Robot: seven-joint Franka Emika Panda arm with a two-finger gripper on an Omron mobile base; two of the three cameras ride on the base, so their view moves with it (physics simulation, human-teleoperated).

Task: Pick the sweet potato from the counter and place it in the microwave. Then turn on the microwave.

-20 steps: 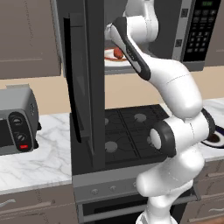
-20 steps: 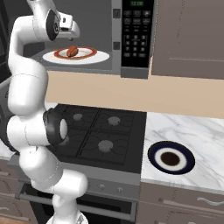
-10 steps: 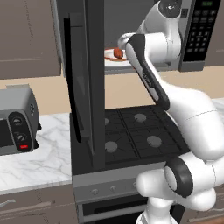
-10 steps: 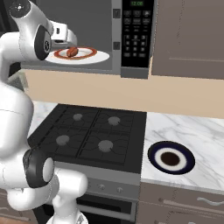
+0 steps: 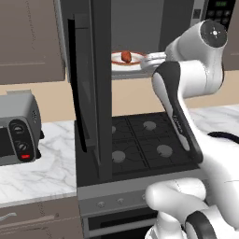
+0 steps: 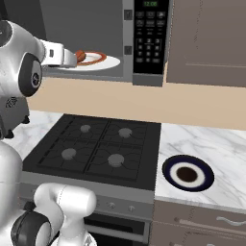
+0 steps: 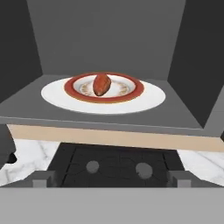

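Our two-finger pincer (image 7: pixel 112 179) stands released, its small dark tips spread wide at the lower edge of the hand view and grasping nothing, just outside the open mouth of the large dark grey microwave (image 7: pixel 109 39). Inside that smooth, boxy cavity we see the small oblong reddish-brown sweet potato (image 7: pixel 101 84) lying on a red-rimmed plate (image 7: pixel 133 89), which sits on a broad white glossy turntable disc (image 7: pixel 151 99). The microwave's wide door (image 5: pixel 88 88) hangs swung out to the left, and its black keypad panel with a green display (image 6: pixel 150 36) flanks the cavity on the right. Below, we find a matte black four-burner stovetop (image 6: pixel 96 149) set between stretches of white marble-look counter with grey veins (image 6: pixel 202 144). On the right stretch rests a round dark blue dish (image 6: pixel 188 173); on the left stands a small silver toaster oven with knobs (image 5: pixel 16 135). Brown cabinets (image 6: pixel 206 38) line the wall.
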